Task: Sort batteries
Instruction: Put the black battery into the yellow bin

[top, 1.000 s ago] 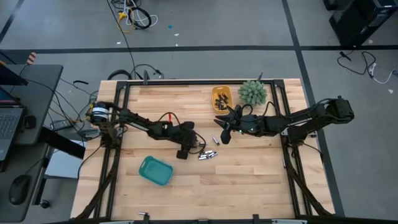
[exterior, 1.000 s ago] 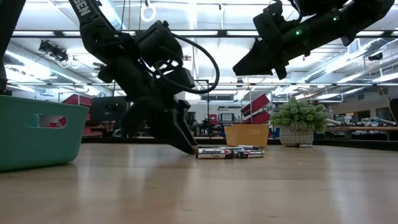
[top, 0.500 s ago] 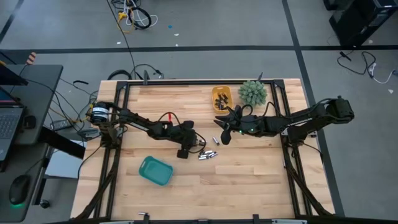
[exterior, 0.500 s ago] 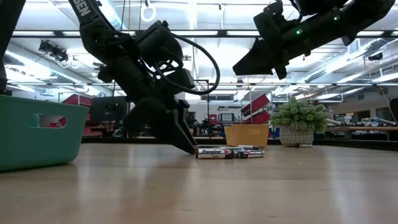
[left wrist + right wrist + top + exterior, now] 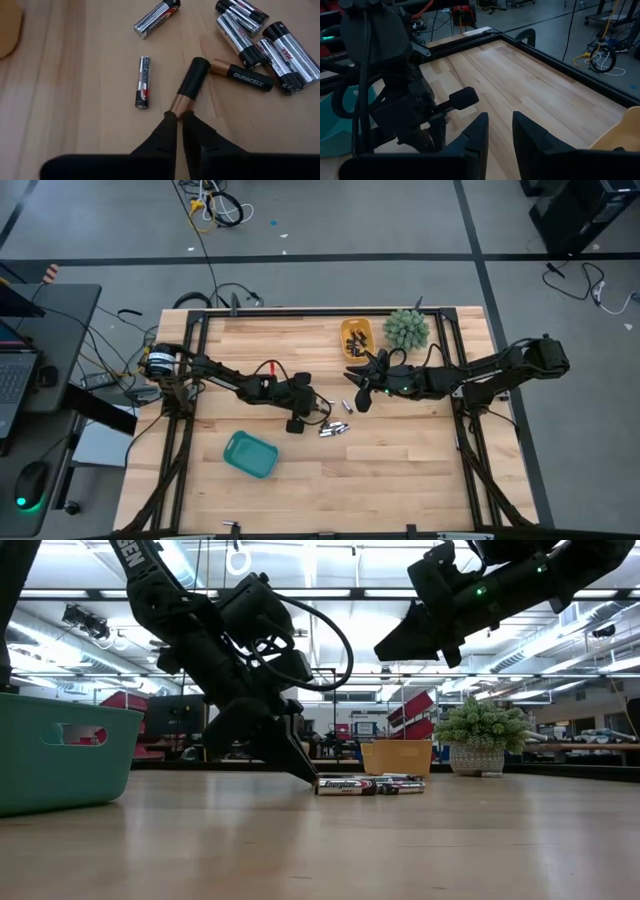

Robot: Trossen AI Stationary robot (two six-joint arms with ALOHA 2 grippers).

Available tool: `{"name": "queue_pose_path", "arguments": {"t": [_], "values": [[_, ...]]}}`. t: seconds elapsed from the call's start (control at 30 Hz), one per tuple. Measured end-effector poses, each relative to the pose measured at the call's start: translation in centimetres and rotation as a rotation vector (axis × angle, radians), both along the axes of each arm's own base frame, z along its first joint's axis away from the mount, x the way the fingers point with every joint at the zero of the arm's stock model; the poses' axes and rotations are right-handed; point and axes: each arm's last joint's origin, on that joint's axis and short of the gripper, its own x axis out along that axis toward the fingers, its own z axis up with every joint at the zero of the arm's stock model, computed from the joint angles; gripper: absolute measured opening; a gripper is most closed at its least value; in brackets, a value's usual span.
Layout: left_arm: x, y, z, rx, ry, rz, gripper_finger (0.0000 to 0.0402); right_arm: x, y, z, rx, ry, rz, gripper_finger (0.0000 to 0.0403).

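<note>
Grasp step in hand, judged: left gripper (image 5: 180,116) down at table level beside the loose pile of batteries (image 5: 334,427) mid-table, jaws pressed nearly together on the copper end of a black-and-copper cell (image 5: 189,86) (pinch looks thin, right at the tip; firm hold not certain). Cell flat on the wood, long axis running away from the fingertips toward the pile, black end nearly touching a second, Duracell-marked cell (image 5: 242,75). Thin silver cell (image 5: 143,81) alone just beside, long axis roughly parallel. Remaining silver-and-black cells fanned out beyond, axes mixed. Next move, probably: straight lift clear of neighbours, then carry to a bin; teal bin (image 5: 250,454) near left, yellow bin (image 5: 356,337) at far side already holding some dark cells (which bin takes this type cannot be told). Slip risk from the end-on pinch. Farther back, right gripper (image 5: 361,392) hovering high above the table near the yellow bin, jaws parted with a gap, holding nothing. Small plant (image 5: 405,329) at far right.
</note>
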Motion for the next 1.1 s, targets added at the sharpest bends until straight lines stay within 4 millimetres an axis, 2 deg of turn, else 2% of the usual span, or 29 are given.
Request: {"name": "queue_pose_path", "arguments": {"t": [0.4, 0.5, 0.7, 0.87, 1.1], "values": [[-0.1, -0.1, -0.1, -0.016, 0.008, -0.028, 0.0012, 0.0, 0.0, 0.0, 0.000, 0.000, 0.000, 0.0074], [0.0, -0.2, 0.0, -0.007, -0.003, -0.081, 0.0014, 0.0, 0.0, 0.0, 0.000, 0.001, 0.000, 0.0074], [0.6, -0.3, 0.7, 0.025, -0.099, -0.175, 0.0015, 0.0, 0.0, 0.0, 0.000, 0.001, 0.000, 0.0074], [1.0, -0.1, 1.2, 0.072, -0.165, -0.186, 0.0016, 0.0, 0.0, 0.0, -0.005, 0.003, 0.002, 0.0074], [0.7, 0.5, 0.8, 0.095, -0.114, -0.202, 0.0055, 0.0, 0.0, 0.0, -0.009, 0.005, 0.003, 0.0074]]}}
